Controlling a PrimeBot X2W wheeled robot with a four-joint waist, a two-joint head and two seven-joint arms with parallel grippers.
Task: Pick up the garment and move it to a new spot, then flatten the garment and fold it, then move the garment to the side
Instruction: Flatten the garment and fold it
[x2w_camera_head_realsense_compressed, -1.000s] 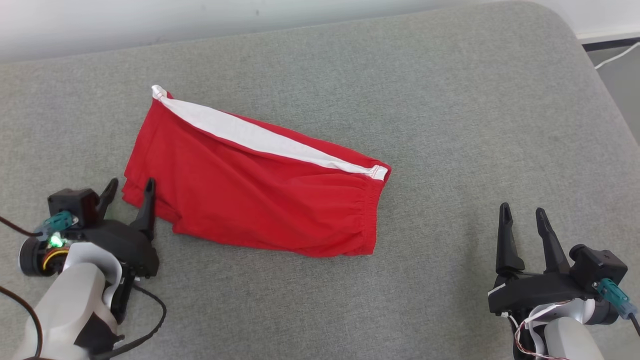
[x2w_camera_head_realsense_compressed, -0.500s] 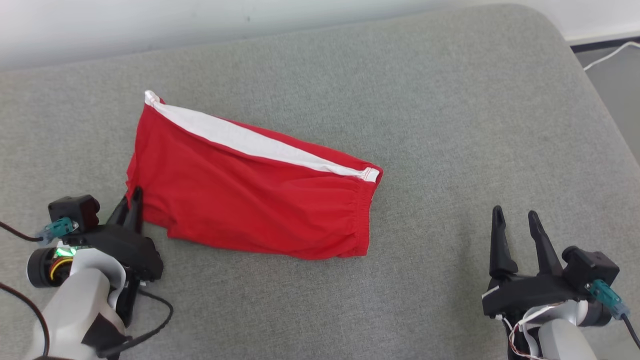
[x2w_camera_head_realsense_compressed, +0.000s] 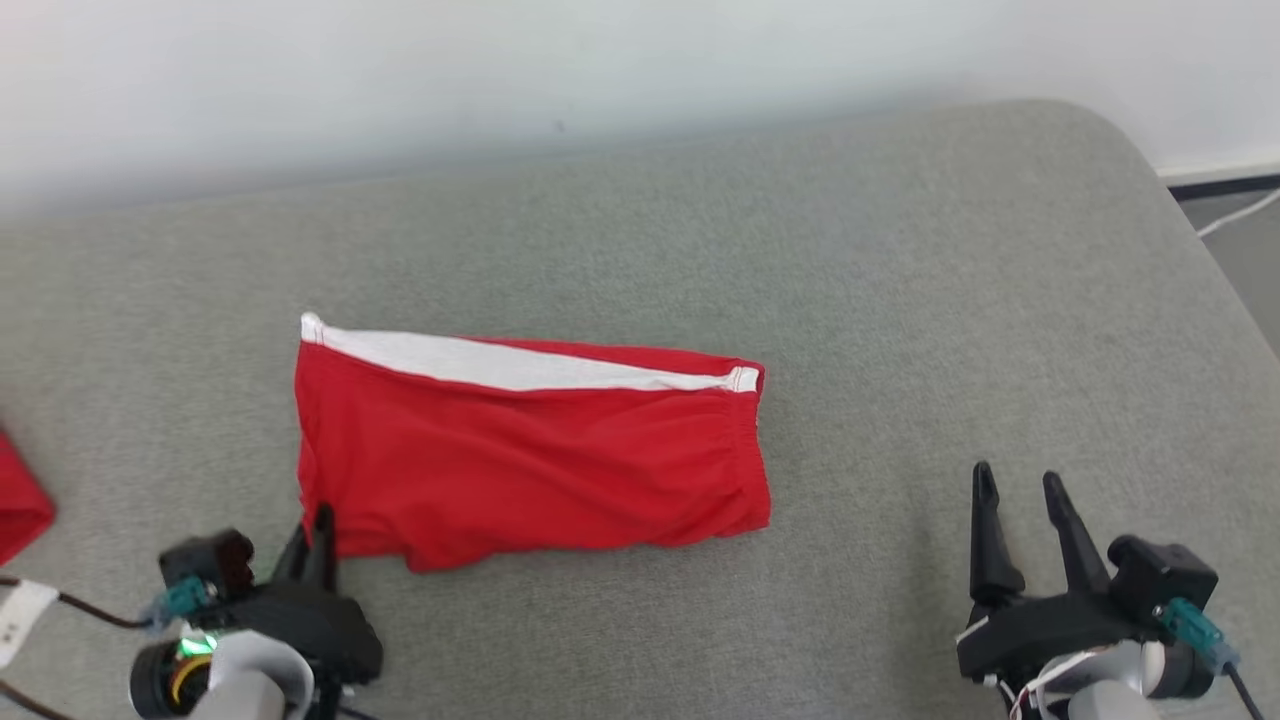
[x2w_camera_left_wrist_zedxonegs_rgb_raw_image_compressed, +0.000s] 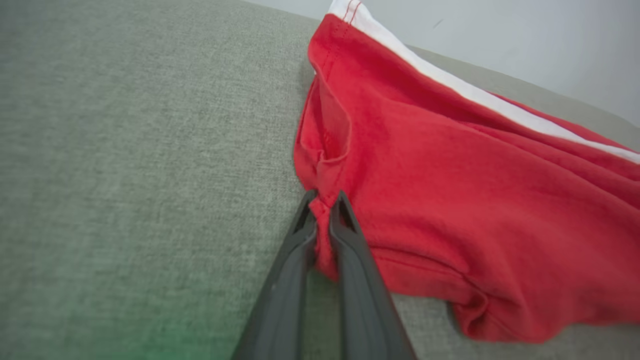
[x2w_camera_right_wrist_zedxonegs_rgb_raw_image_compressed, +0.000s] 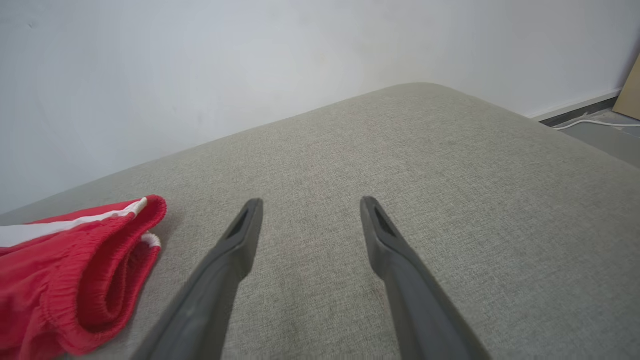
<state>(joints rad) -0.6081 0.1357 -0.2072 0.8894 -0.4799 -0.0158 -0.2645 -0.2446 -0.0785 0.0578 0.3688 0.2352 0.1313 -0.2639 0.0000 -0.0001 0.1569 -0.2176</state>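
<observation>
A pair of red shorts (x2w_camera_head_realsense_compressed: 530, 460) with a white side stripe lies folded flat in the middle of the head view, on a grey cushion (x2w_camera_head_realsense_compressed: 900, 280). At lower left, the left gripper (x2w_camera_head_realsense_compressed: 312, 530) has its two dark fingers pressed together on the shorts' lower left corner, with red cloth pinched between them. At lower right, the right gripper (x2w_camera_head_realsense_compressed: 1012, 482) sits well apart from the shorts, its fingers spread with nothing between them. Another red cloth (x2w_camera_head_realsense_compressed: 20, 505) shows at the left edge.
</observation>
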